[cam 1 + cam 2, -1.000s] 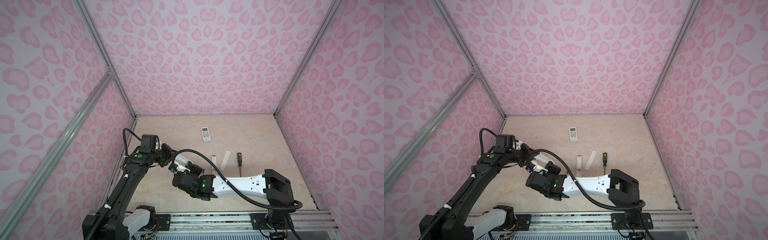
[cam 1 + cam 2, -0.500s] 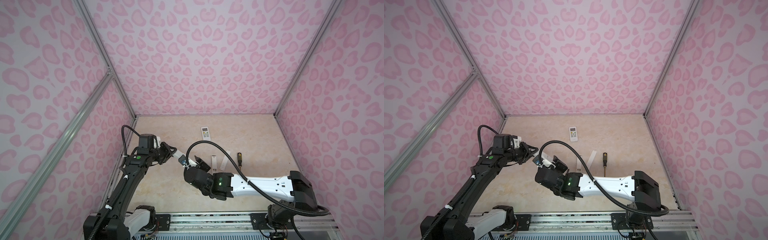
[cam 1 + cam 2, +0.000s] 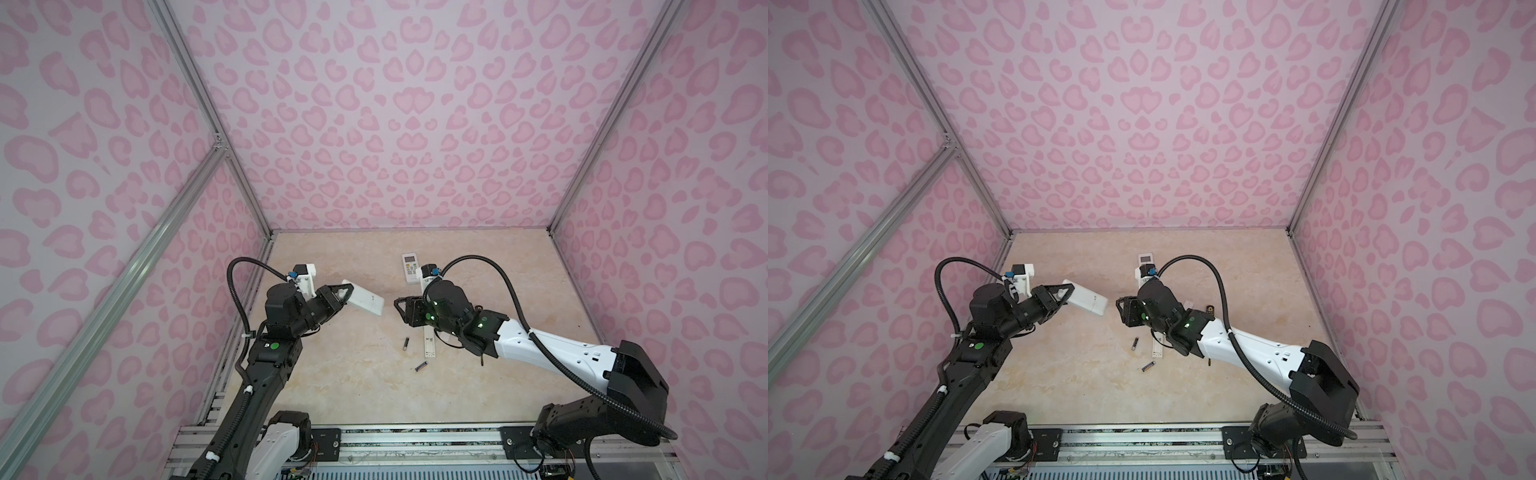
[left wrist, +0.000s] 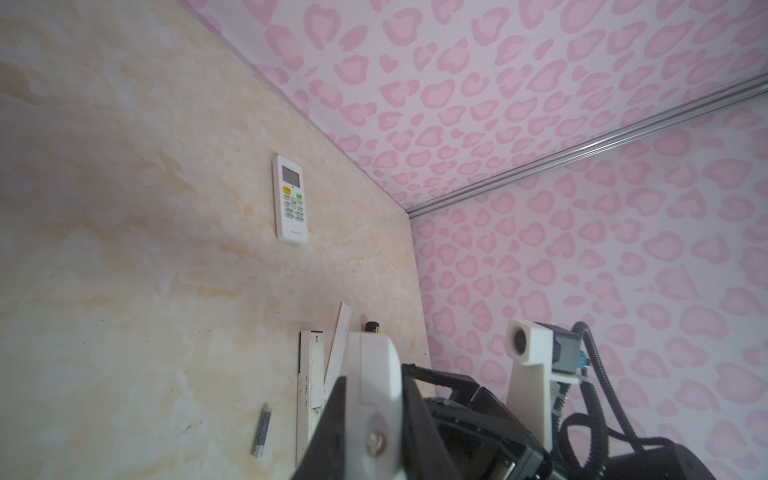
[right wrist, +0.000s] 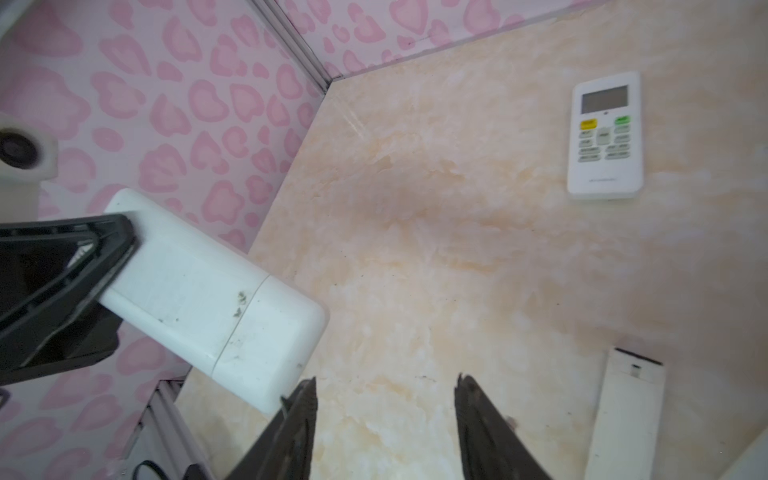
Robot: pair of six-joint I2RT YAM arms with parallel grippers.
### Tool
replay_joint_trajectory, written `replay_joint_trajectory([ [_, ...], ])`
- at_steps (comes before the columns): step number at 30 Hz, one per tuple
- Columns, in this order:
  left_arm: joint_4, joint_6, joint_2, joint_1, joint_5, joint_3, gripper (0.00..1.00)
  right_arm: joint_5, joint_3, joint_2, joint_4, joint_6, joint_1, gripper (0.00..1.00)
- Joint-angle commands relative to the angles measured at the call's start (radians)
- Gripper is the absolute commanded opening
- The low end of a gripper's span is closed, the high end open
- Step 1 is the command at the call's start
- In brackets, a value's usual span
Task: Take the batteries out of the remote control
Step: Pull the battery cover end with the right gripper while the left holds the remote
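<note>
Found left gripper (image 3: 338, 297) clamped on one end of remote (image 3: 365, 302), held clear of table (image 3: 353, 395). Found right gripper (image 5: 384, 388) parted, empty, just beside remote's free end. Counted two batteries (image 3: 406, 343) on table, below and past that end. Judged at risk of levering out of that one-ended hold under a pull on cover (image 5: 274, 345), and of spilling cells to roll away.

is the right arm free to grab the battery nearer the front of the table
Probably yes: the right gripper is open and empty, and that battery lies alone on bare table near it, nothing between.
</note>
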Motion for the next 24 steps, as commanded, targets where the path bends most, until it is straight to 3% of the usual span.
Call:
replay_joint_trajectory([
  [1,0.186,-0.052,-0.016,0.001,0.034,-0.023,0.04,-0.163,0.026,0.029,0.1,0.112,-0.004,0.53],
  [5,0.251,-0.1,-0.016,0.0,0.061,-0.039,0.04,-0.245,0.025,0.063,0.202,0.147,-0.015,0.53],
  [17,0.258,-0.116,-0.045,0.0,0.097,-0.054,0.04,-0.323,0.045,0.135,0.299,0.218,-0.04,0.48],
  [24,0.248,-0.113,-0.043,0.0,0.093,-0.058,0.04,-0.334,0.032,0.139,0.309,0.229,-0.05,0.36],
])
